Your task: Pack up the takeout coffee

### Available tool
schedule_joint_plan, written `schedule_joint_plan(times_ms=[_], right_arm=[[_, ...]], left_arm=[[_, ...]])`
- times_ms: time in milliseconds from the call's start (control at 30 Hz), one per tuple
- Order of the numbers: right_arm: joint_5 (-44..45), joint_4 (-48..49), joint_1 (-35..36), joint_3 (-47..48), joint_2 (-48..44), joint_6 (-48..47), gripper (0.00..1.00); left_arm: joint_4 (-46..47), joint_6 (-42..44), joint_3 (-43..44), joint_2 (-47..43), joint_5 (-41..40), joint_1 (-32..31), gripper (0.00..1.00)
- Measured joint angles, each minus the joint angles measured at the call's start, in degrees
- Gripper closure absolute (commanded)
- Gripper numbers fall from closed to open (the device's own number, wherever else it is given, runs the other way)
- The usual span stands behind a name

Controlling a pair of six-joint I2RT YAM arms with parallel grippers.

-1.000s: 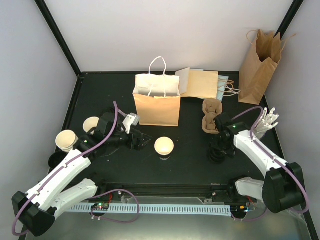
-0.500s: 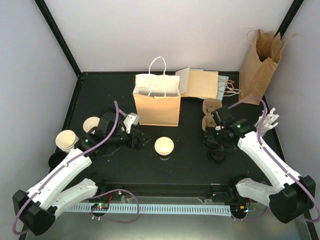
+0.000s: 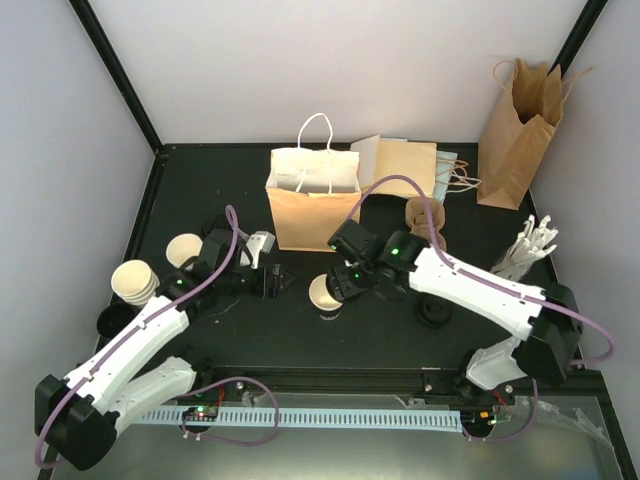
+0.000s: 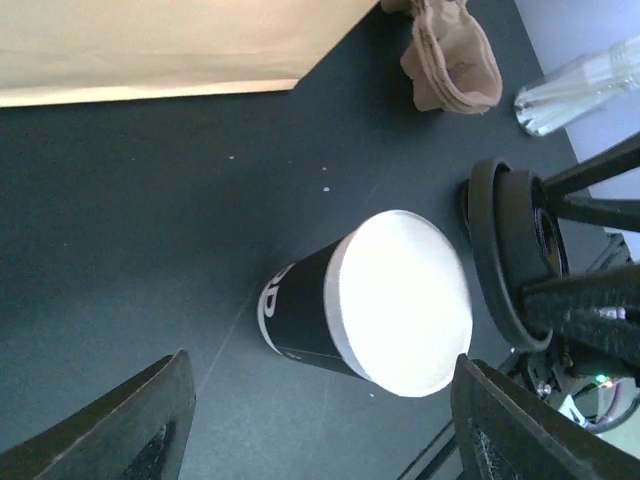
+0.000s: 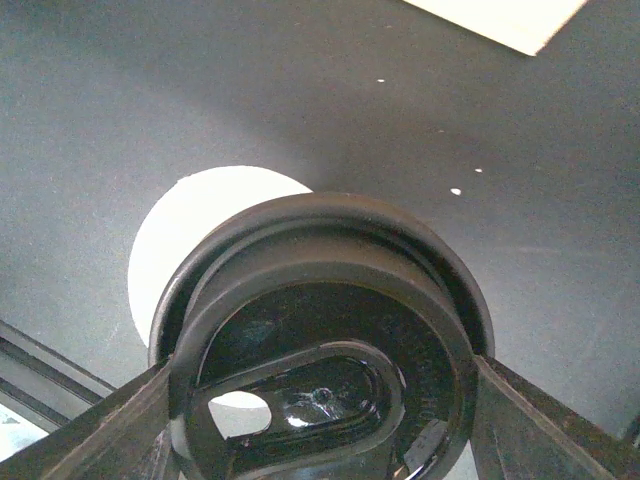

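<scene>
A takeout coffee cup (image 3: 326, 293) stands on the black table in front of the standing bag, its cream top uncovered. In the left wrist view the cup (image 4: 300, 310) shows a black band under its white rim. My left gripper (image 3: 276, 283) is just left of the cup, open, with its fingers (image 4: 140, 420) apart and not touching it. My right gripper (image 3: 347, 281) is shut on a round black lid (image 5: 320, 300), held just over the cup's right side. Part of the cup's white top (image 5: 195, 235) shows behind the lid. The same lid (image 4: 500, 250) appears edge-on in the left wrist view.
A tan paper bag (image 3: 313, 205) with white handles stands open behind the cup. Flat bags (image 3: 400, 165) and a tall bag (image 3: 518, 125) are at the back right. A tan cup carrier (image 3: 425, 213), spare lids (image 3: 432, 313), stacked cups (image 3: 135, 280) and a glass of straws (image 3: 530, 245) surround the area.
My right arm has swung left from the spare lids, carrying a black lid to the cup. My left gripper is still open to the left of the cup.
</scene>
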Motion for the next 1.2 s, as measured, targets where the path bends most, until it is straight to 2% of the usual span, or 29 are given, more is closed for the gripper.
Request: schedule_joint_plan(times_ms=[167,367,1200], right_arm=[[1.0,0.3,2.9,2.5,4.6,-1.1,0.28],[2.5,-0.3,4.3,5.0,7.4,-2.1,0.28],[7.0,-3.2,8.2,9.9,15.1,-2.8,0.27]], left_arm=[[1.6,-1.8,-2.4,0.4,2.3,2.5,0.48],[5.2,-3.7,-5.0,4.6,6.1,2.8,0.61],[15.0,-5.7,-8.7,14.8,12.2,2.7,0.75]])
